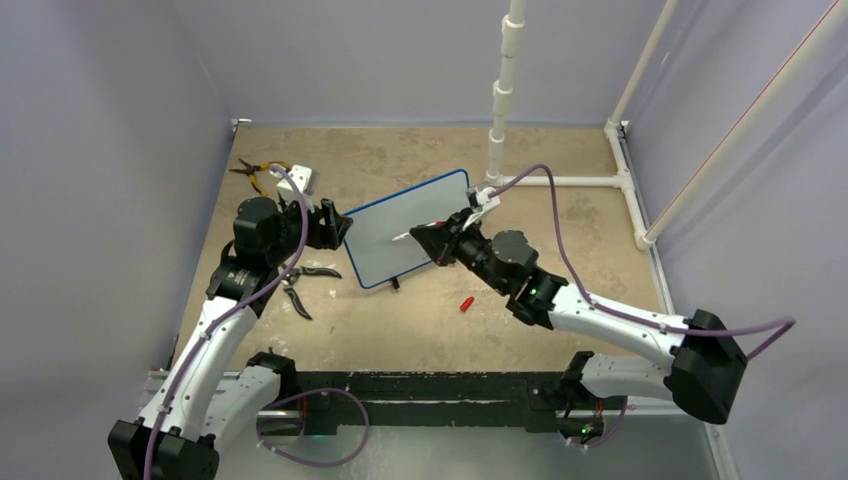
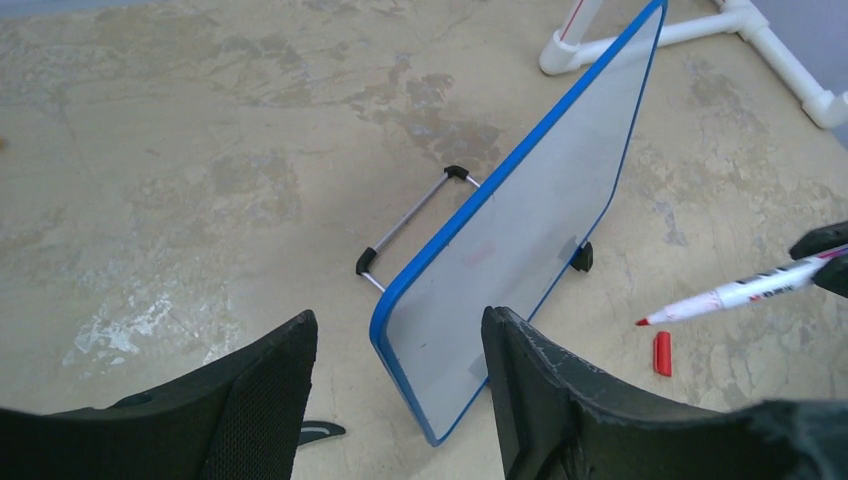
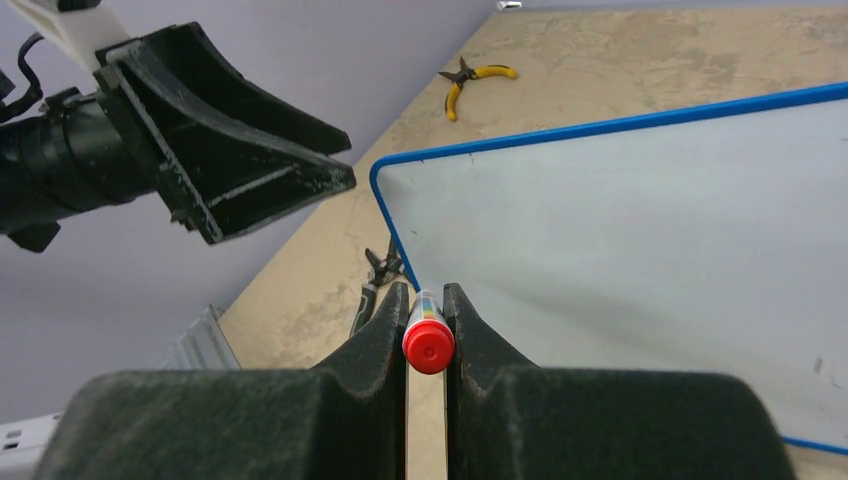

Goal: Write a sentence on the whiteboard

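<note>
Left side first: our left gripper [image 2: 398, 320] has its jaws spread wide, and the near corner of the small white board with the thin blue frame [image 2: 530, 220] sits between them. There are gaps on both sides, so nothing's clamped yet. We'd pinch that frame edge snugly before any stroke, otherwise the board, tilted up on its little black feet [image 2: 582, 257], probably skates backwards. The face is blank.

Over on the right, our right gripper [image 3: 427, 295] is squeezed tight around the white-barrelled red marker [image 2: 740, 293]. Its nib points out ahead of the jaws at the board, seemingly just shy of it. We'd go in light and slow. The small red cap [image 2: 662, 353] lies on the table in front of the board.
</note>
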Tool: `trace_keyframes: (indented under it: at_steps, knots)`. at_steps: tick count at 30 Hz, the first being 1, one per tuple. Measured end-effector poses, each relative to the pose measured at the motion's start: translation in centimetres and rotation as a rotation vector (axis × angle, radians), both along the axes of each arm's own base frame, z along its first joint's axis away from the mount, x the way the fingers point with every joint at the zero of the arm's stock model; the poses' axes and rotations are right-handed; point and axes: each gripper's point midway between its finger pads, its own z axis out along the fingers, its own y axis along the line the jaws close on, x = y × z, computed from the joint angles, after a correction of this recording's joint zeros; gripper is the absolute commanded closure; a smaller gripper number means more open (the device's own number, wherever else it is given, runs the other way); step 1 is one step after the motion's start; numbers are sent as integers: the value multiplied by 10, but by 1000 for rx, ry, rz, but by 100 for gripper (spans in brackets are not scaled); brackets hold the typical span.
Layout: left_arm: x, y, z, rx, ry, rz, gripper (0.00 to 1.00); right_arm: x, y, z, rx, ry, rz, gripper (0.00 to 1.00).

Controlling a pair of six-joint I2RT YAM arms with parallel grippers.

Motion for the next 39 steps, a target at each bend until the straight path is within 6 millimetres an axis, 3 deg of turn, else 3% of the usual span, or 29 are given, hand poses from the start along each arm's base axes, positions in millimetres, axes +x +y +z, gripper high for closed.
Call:
trace_keyframes:
  at_steps: [4, 16, 24, 39]
  knots:
    - [-5, -4, -14, 2, 28, -36, 41, 6, 23, -5, -1, -3, 19, 100]
    - [-3, -5, -33, 24, 82, -48, 57, 13, 69, -3, 26, -34, 44, 100]
    - [0, -4, -42, 28, 112, -50, 68, 24, 80, -16, 7, -27, 4, 100]
    - [2, -4, -48, 30, 135, -51, 82, 38, 86, -21, 10, -38, -49, 100]
